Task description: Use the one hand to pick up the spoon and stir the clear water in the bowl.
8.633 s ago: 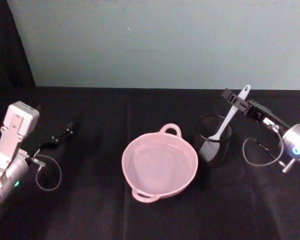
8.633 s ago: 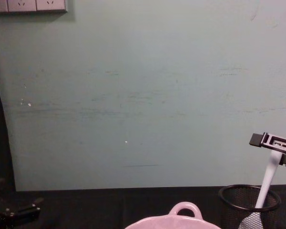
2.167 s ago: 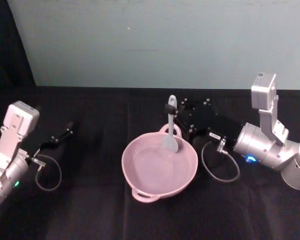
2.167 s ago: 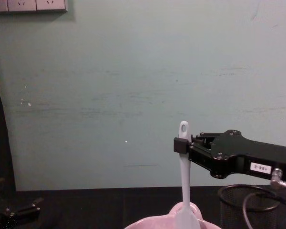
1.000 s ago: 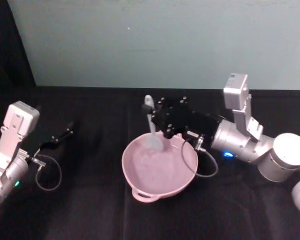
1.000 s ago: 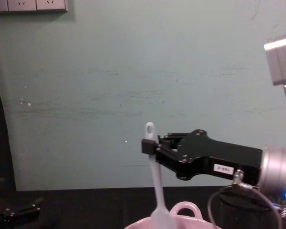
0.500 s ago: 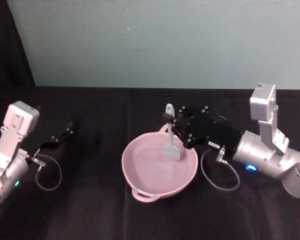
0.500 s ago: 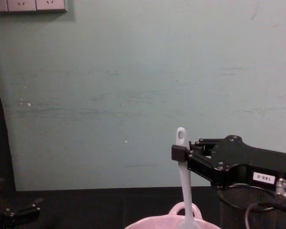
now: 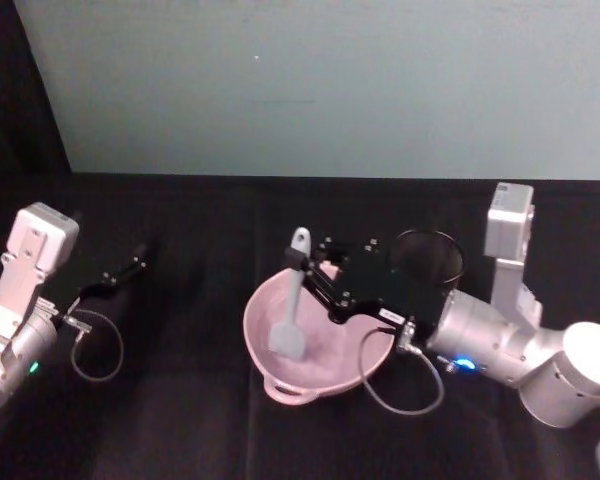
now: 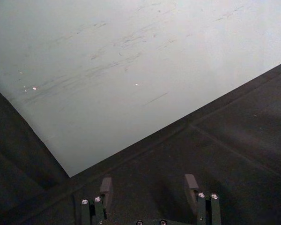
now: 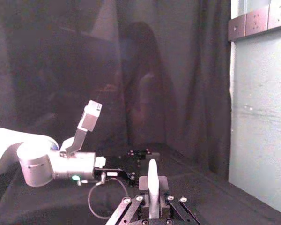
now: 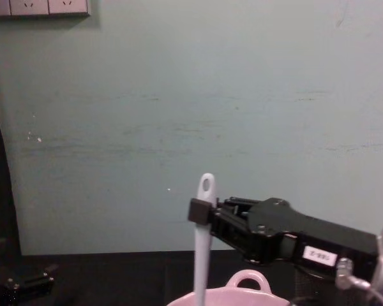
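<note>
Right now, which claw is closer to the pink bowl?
The right claw. It holds the spoon over the bowl; the left claw rests far off to its left.

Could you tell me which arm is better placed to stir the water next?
Right. The right hand grips the spoon, whose head is in the bowl; the left hand sits open, far to the bowl's left.

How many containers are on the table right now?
2. The pink bowl sits at the centre of the table, with the head of the spoon in it. The black mesh cup stands to its right, beyond the right gripper.
</note>
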`<state>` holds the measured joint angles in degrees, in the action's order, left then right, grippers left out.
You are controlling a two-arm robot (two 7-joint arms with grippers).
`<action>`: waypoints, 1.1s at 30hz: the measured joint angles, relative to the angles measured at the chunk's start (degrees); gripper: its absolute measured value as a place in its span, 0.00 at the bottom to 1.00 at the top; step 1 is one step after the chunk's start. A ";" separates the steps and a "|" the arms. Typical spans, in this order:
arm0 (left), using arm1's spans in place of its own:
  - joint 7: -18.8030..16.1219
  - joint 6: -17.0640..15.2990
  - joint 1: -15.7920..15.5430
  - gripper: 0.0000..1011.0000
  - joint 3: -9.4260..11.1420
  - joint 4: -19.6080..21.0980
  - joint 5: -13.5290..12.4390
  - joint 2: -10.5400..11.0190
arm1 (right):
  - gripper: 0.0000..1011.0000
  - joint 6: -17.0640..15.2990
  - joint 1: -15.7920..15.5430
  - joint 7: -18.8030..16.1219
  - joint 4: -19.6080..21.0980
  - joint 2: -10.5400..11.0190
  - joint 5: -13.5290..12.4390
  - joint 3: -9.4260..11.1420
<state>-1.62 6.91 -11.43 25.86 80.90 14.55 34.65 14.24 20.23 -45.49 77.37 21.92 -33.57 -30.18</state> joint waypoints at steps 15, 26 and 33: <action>0.00 0.00 0.00 0.99 0.00 0.00 0.00 0.00 | 0.12 3.83 5.42 3.52 -9.34 -4.52 3.32 0.15; 0.00 0.00 0.00 0.99 0.00 0.00 0.00 0.00 | 0.12 3.31 1.85 7.56 -4.56 -1.28 5.23 3.88; 0.00 0.00 0.00 0.99 0.00 0.00 0.00 0.00 | 0.12 2.64 -1.89 7.96 0.09 0.64 4.54 5.46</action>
<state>-1.62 6.91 -11.43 25.86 80.90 14.55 34.65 16.87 18.33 -37.54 77.46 22.56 -29.03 -24.72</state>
